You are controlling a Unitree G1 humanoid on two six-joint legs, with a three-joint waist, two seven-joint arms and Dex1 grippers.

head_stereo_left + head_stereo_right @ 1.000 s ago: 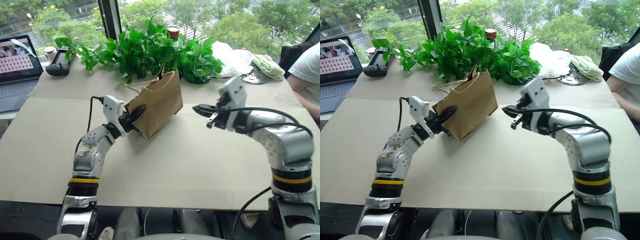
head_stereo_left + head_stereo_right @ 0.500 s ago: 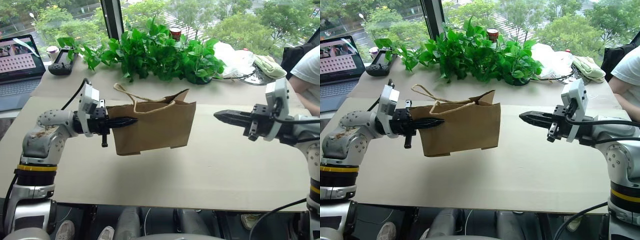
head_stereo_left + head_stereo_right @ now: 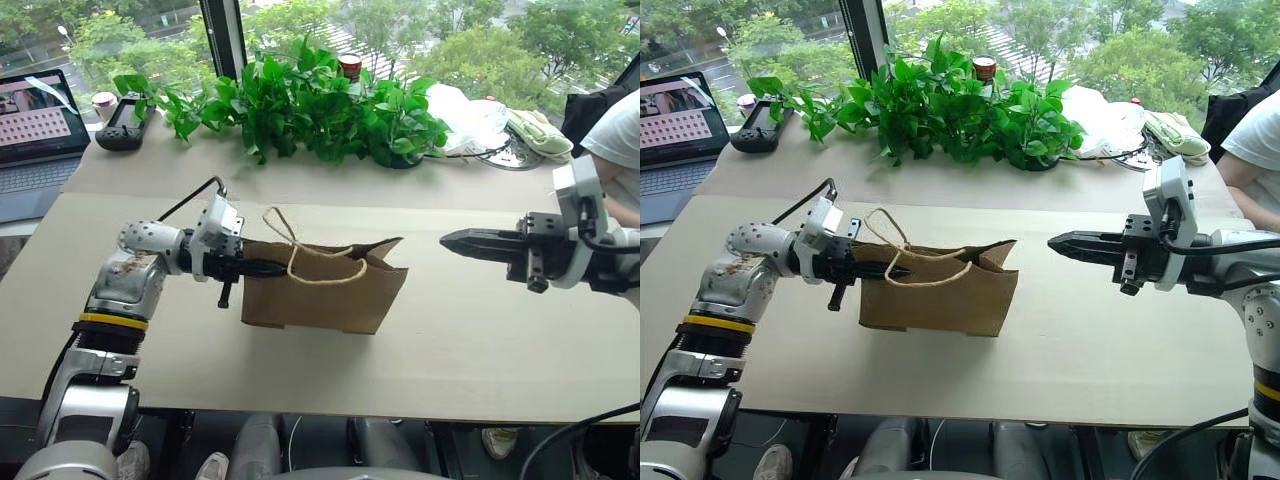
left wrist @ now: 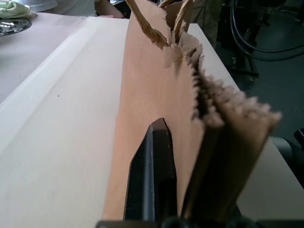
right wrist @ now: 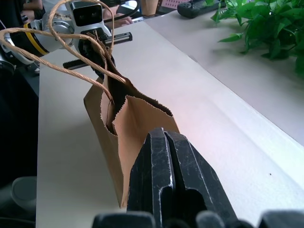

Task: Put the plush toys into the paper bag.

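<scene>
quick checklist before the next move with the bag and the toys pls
1. Left gripper shut on the paper bag's upper edge: ok.
2. Bag standing on the table: ok.
3. Bag mouth open wide enough for a toy: not ok, nearly flat.
4. Right gripper free to help: ok, shut, holding nothing, apart from the bag.
5. Plush toys located: cannot tell.
6. Plants away from the bag: ok.

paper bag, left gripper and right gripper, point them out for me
paper bag (image 3: 330, 300), left eye view, on its brown front face
left gripper (image 3: 272, 268), left eye view, fingertips at the bag's edge
right gripper (image 3: 1058, 241), right eye view, at its fingertips
</scene>
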